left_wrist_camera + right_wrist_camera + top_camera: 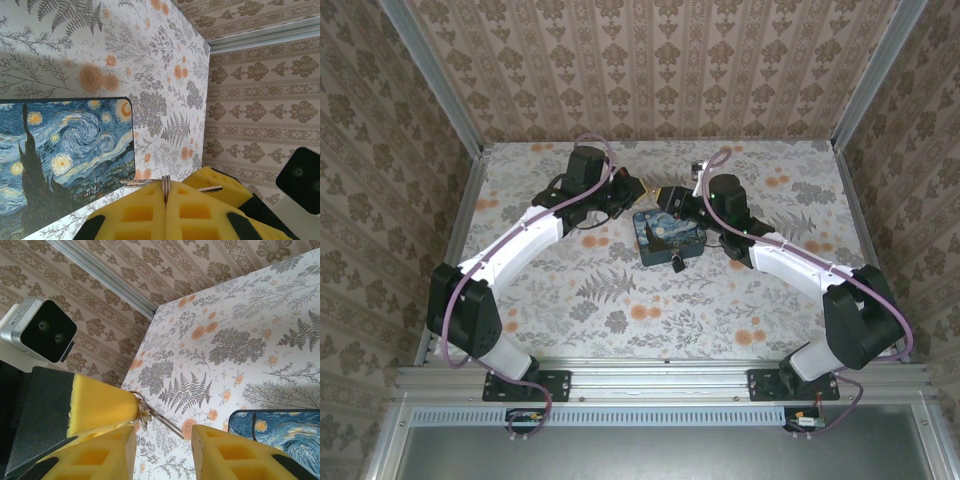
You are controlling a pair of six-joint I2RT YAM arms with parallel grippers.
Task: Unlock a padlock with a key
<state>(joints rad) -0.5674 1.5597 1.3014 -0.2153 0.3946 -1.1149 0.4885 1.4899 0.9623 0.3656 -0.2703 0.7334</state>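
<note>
Floral-patterned table (pixel 620 300) enclosed by wallpapered walls (pixel 650 70), with a Starry Night box (pixel 660 232) at centre. The left gripper (pixel 165 189) pinches the key (pixel 142 183) between closed pads, near the box's far edge. The right gripper (pixel 162 450) stands open and empty, the key just before its gap. A small dark padlock (pixel 677 264) lies at the box's near edge.

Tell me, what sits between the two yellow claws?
A small metal key, pinched in the shut left gripper and pointing toward the open right gripper. The right wrist view shows it best.
</note>
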